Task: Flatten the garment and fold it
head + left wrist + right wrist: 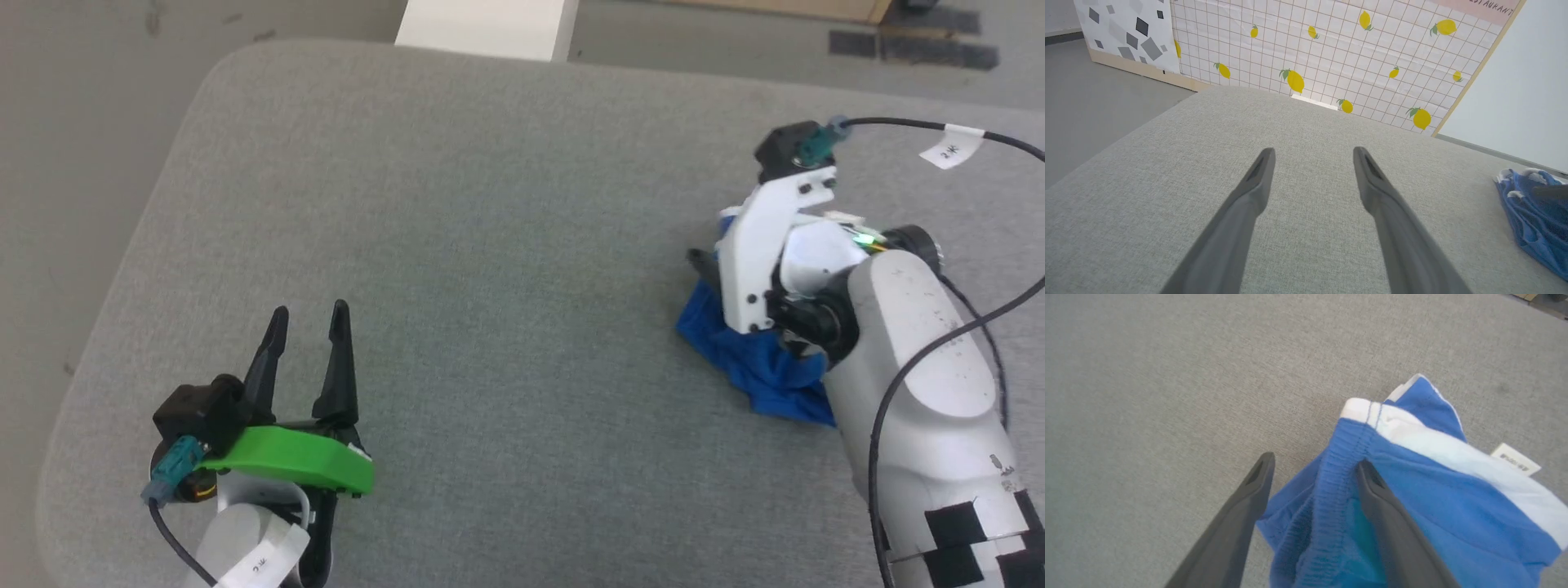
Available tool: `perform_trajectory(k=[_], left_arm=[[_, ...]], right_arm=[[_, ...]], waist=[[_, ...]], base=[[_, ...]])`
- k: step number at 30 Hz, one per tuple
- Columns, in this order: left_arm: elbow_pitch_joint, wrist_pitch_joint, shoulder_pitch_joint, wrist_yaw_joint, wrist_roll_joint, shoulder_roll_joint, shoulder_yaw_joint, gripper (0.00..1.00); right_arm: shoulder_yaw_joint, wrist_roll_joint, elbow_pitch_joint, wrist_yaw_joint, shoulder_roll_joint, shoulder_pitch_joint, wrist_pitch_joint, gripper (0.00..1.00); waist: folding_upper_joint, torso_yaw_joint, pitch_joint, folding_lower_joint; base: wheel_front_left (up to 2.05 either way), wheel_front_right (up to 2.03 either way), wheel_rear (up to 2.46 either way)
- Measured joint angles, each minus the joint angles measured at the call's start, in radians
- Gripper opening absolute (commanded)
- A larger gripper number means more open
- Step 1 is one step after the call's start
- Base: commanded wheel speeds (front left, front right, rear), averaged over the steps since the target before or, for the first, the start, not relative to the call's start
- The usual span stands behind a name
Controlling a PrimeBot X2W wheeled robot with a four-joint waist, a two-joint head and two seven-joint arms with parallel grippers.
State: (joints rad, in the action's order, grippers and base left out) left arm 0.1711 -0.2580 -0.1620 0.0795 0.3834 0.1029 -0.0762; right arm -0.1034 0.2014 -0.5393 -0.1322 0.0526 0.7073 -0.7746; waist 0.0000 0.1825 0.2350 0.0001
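The grey fabric-covered work surface (490, 204) is lying mostly bare and is offering ample room for spreading. The garment (747, 359) is sitting on the right side of this surface as a crumpled blue heap, partly under the right arm. It is not lying flat, and no fold is showing. On this evidence, the flattening stage is only beginning and the folding stage is not yet started.

The right gripper (1312, 465) is hovering low over the heap with its fingers spread wide. A bunched ridge of blue cloth is rising between them, and one finger is lying against that ridge, but the fingers are not pinching it. The left gripper (310, 309) is waiting well apart from the garment, at the lower left of the surface, with its fingers likewise spread and holding nothing.

The white waistband (1437, 445) is running crumpled across the top of the heap, and the small white label (1515, 459) is sticking out beside it. Work left, as judged: the grippers are needing a hold on the cloth, followed by spreading, smoothing and folding.
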Motion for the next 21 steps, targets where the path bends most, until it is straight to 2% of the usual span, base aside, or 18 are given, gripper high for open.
perform_trajectory(k=[6, 12, 16, 21], left_arm=[[0.007, 0.000, 0.022, -0.001, -0.022, 0.014, 0.012, 1.00], [-0.001, 0.010, 0.036, -0.003, -0.023, 0.039, 0.021, 1.00], [-0.018, 0.010, 0.039, -0.016, -0.026, 0.052, 0.028, 1.00], [-0.046, 0.010, 0.056, -0.039, -0.035, 0.058, 0.042, 1.00]], right_arm=[[-0.037, 0.067, 0.065, 0.000, 0.005, 0.000, 0.068, 1.00], [0.000, 0.103, 0.155, 0.000, 0.043, -0.006, 0.162, 1.00], [0.041, 0.127, 0.259, 0.000, 0.072, -0.037, 0.323, 1.00], [0.082, 0.137, 0.374, 0.000, 0.125, -0.145, 0.582, 1.00]], waist=[[0.0000, -0.033, -0.065, 0.0000], [0.0000, -0.076, -0.131, -0.0001], [0.0000, -0.107, -0.168, -0.0001], [0.0000, -0.140, -0.211, -0.0001]], base=[[0.00, 0.00, 0.00], [0.00, 0.00, 0.00], [0.00, 0.00, 0.00], [0.00, 0.00, 0.00]])
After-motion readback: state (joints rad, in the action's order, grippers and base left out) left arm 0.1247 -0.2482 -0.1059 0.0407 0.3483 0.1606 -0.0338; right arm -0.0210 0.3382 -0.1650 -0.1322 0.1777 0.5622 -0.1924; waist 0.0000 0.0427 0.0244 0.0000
